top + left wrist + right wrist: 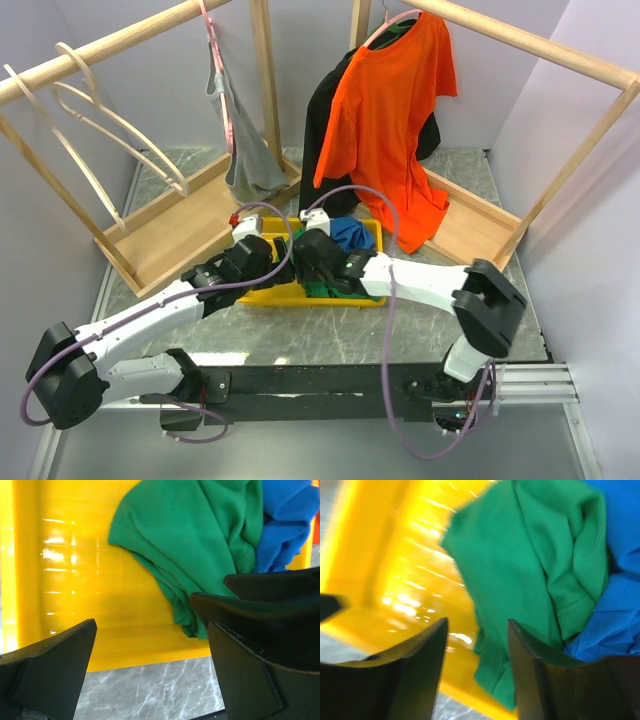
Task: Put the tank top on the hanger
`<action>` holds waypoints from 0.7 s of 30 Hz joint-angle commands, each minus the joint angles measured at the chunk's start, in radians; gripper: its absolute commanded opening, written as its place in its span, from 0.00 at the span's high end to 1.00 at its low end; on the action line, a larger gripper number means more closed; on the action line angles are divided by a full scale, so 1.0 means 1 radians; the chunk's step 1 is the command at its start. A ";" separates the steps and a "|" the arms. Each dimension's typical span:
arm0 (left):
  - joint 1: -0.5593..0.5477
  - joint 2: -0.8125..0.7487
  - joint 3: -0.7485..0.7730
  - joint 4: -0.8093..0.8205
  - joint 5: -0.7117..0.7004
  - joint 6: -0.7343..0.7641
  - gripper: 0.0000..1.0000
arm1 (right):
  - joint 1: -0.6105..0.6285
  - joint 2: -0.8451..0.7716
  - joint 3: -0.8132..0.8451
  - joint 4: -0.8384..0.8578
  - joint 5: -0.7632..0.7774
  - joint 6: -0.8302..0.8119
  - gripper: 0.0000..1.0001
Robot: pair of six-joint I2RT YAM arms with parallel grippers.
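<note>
Hanging from the wooden rail (110,42) at far left: thin pale curved wooden hanger (175,178), well apart from the garment. At centre, over the near wall of the shallow yellow plastic tray (75,555): left gripper (150,650), fingers spread wide and holding nothing. Lying crumpled inside that tray: bright green fabric tank top (200,540), touching the blue garment (285,520) on its right, with right gripper (477,645) above it, fingers parted, green edge showing in the gap, contact not determinable.

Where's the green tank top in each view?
Top external: only a sliver of the tank top shows, at the yellow tray's near edge.
Left wrist: tank top upper centre, on the tray floor.
Right wrist: tank top centre to upper right.
Shared landmark: the blue garment, touching the top's right side in both wrist views.
</note>
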 commanded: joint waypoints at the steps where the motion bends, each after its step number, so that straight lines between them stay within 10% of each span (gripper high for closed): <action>1: 0.010 -0.034 0.050 -0.019 -0.031 -0.009 0.01 | -0.003 0.080 0.034 -0.075 0.131 -0.005 0.36; 7: 0.013 -0.042 0.064 -0.021 -0.026 0.003 0.01 | 0.000 0.122 0.013 -0.073 0.125 -0.008 0.31; 14: 0.015 -0.046 0.061 -0.024 -0.028 -0.010 0.01 | -0.002 0.041 0.069 -0.116 0.118 -0.027 0.97; 21: 0.015 -0.103 0.069 -0.027 -0.040 -0.004 0.01 | -0.003 -0.153 0.174 -0.211 0.116 -0.056 1.00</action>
